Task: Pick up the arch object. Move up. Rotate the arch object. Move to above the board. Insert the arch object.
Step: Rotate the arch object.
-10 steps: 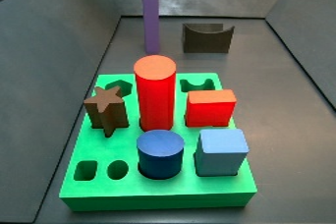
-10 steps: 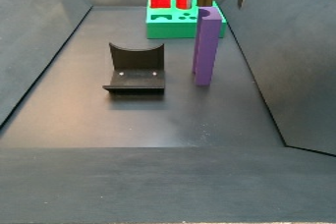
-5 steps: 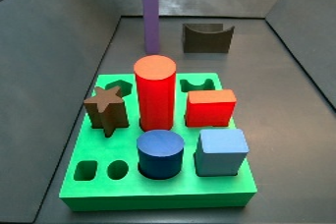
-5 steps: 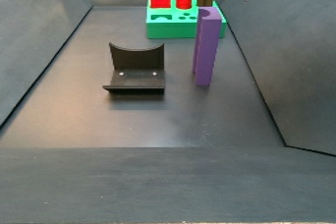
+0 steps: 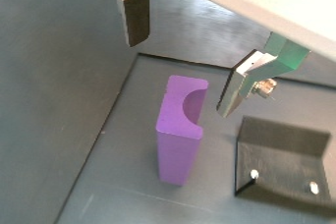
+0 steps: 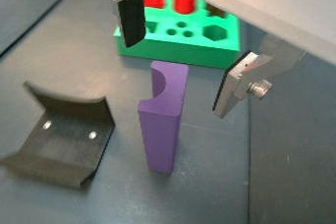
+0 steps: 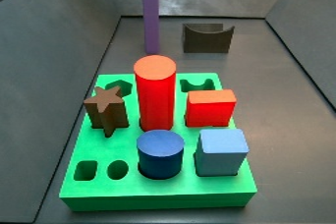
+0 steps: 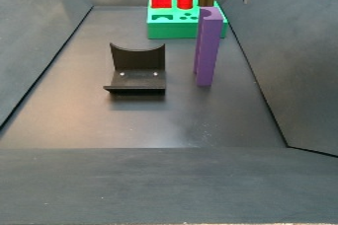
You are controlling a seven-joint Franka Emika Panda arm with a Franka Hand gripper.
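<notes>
The arch object (image 5: 182,135) (image 6: 161,120) is a tall purple block with a curved notch, standing upright on the dark floor. In both wrist views my gripper (image 5: 188,56) (image 6: 184,56) hangs above it, open, with one finger (image 5: 136,17) on each side and nothing between them. In one side view the arch object (image 7: 151,20) (image 8: 209,46) stands just beyond the board's far edge, in the other just in front of the board. The board (image 7: 92,184) (image 8: 165,27) (image 6: 197,41) is a bright green slab with cut-out holes.
A dark olive-brown block with a U notch (image 7: 206,37) (image 8: 136,68) (image 6: 59,140) sits beside the arch object. On the board stand a red cylinder (image 7: 155,90), a red cube (image 7: 210,107), a blue cylinder (image 7: 160,154), a light blue cube (image 7: 223,152) and a brown star (image 7: 105,108). Sloped dark walls ring the floor.
</notes>
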